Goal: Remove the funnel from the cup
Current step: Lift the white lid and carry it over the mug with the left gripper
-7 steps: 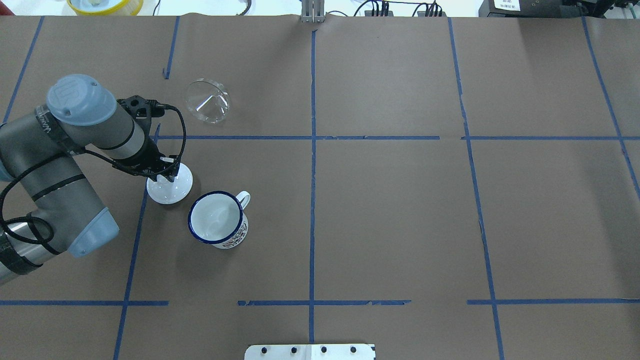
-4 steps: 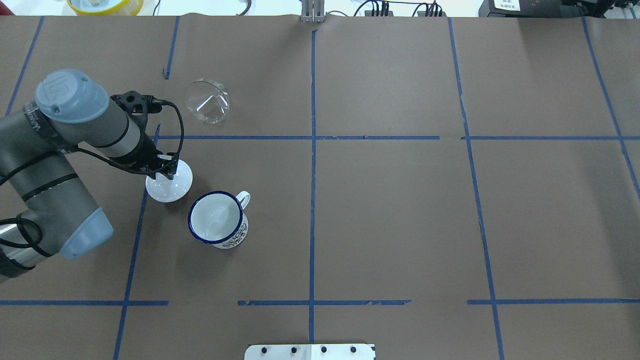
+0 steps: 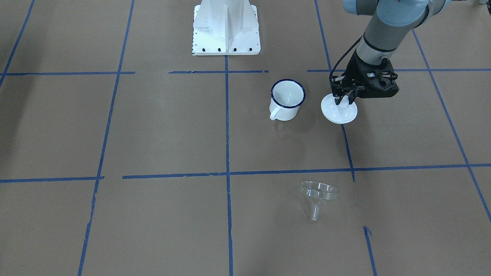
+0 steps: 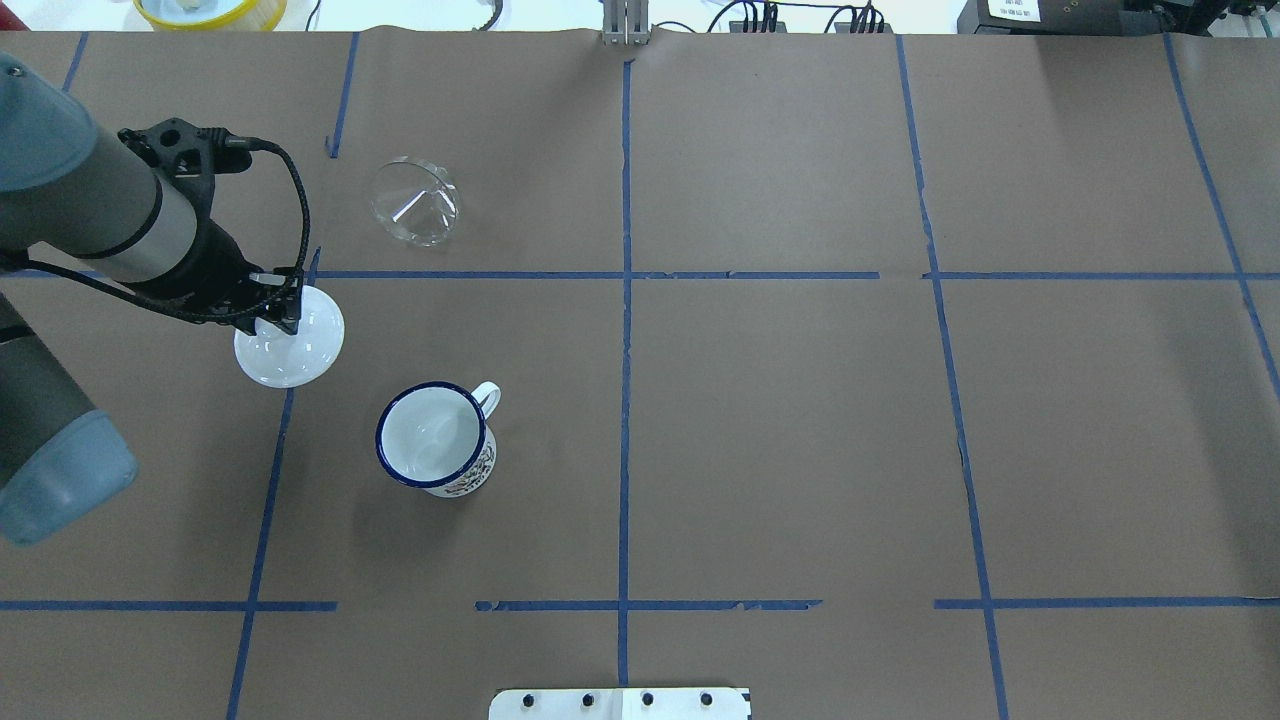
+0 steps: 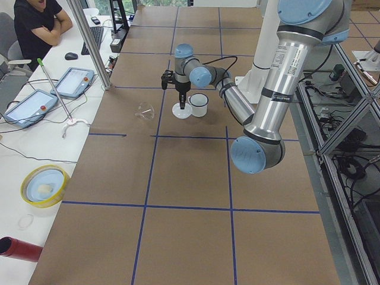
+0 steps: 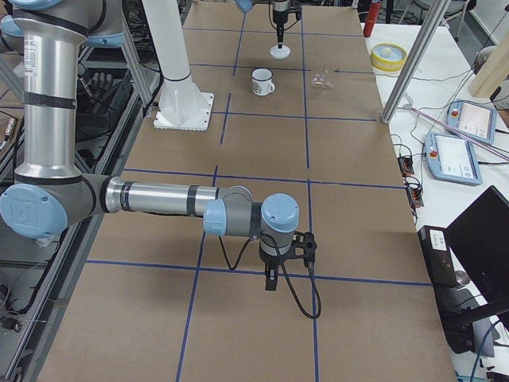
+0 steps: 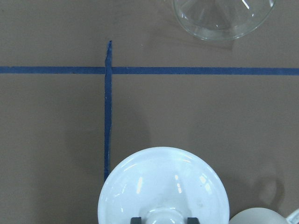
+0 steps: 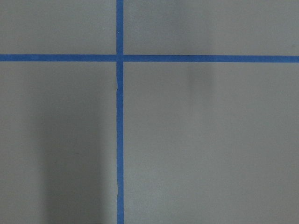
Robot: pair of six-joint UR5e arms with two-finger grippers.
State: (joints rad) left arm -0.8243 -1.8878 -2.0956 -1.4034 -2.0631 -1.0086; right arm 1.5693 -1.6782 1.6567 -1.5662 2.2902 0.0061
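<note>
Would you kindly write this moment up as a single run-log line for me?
left gripper: shut on lid knob | funnel: lying on side, out of cup | cup: upright, empty | right gripper: state unclear

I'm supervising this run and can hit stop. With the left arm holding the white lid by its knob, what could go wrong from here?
1. The left gripper pinches the white lid only by its small knob, so it might slip or tilt out of the fingers.
2. The cup stands close beside the lid; a sideways swing could knock it.
3. The funnel lies on its side and may roll if brushed.
</note>
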